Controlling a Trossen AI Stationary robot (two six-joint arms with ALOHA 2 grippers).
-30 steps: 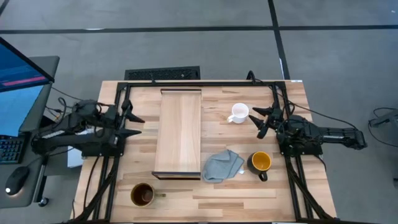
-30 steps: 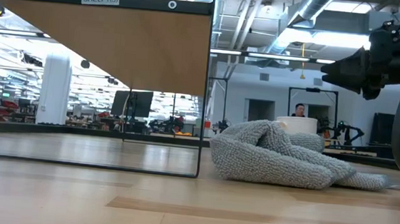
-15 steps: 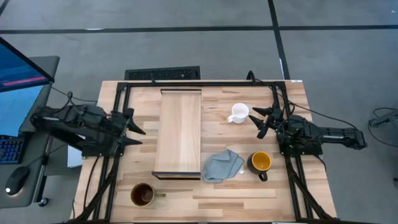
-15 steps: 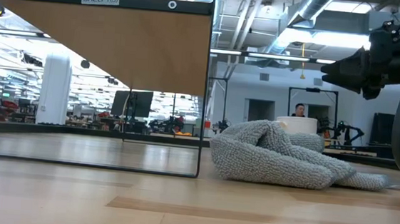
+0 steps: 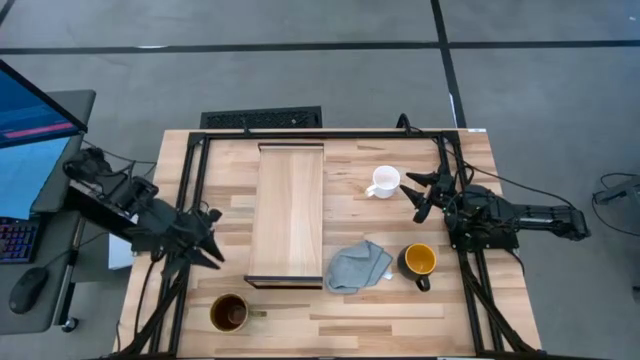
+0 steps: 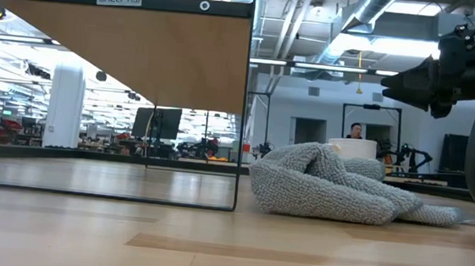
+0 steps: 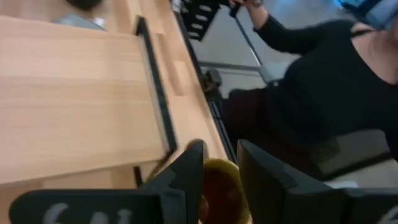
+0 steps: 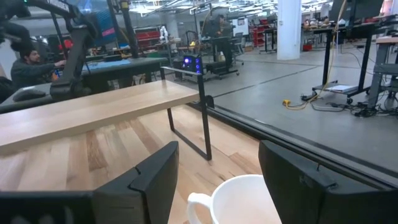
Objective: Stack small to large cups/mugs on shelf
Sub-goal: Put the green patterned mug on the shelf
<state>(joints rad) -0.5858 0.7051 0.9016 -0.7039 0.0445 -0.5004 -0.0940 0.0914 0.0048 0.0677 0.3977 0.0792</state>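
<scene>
The long pale shelf (image 5: 290, 213) stands on thin dark legs over the table's middle. The brown mug (image 5: 229, 313) sits upright on the table near its front edge, left of the shelf's near end. The small white mug (image 5: 383, 182) stands at the far right, and the black mug with a yellow inside (image 5: 419, 262) stands nearer. My left gripper (image 5: 212, 242) hovers left of the shelf's near end, slanting down toward the brown mug (image 7: 219, 190), fingers apart and bare. My right gripper (image 5: 420, 195) waits open beside the white mug (image 8: 244, 199), touching nothing.
A crumpled grey cloth (image 5: 358, 265) lies between the shelf's near end and the black mug. A person in dark clothing (image 7: 311, 93) sits just past the table's near edge. A keyboard and mouse (image 5: 25, 290) lie on a side desk at the left.
My left gripper has swung from beside the shelf's middle toward the table's near edge, along the shelf's left side and toward the brown mug, turning and tipping downward as it went. The mugs, the cloth and my right arm have stayed still.
</scene>
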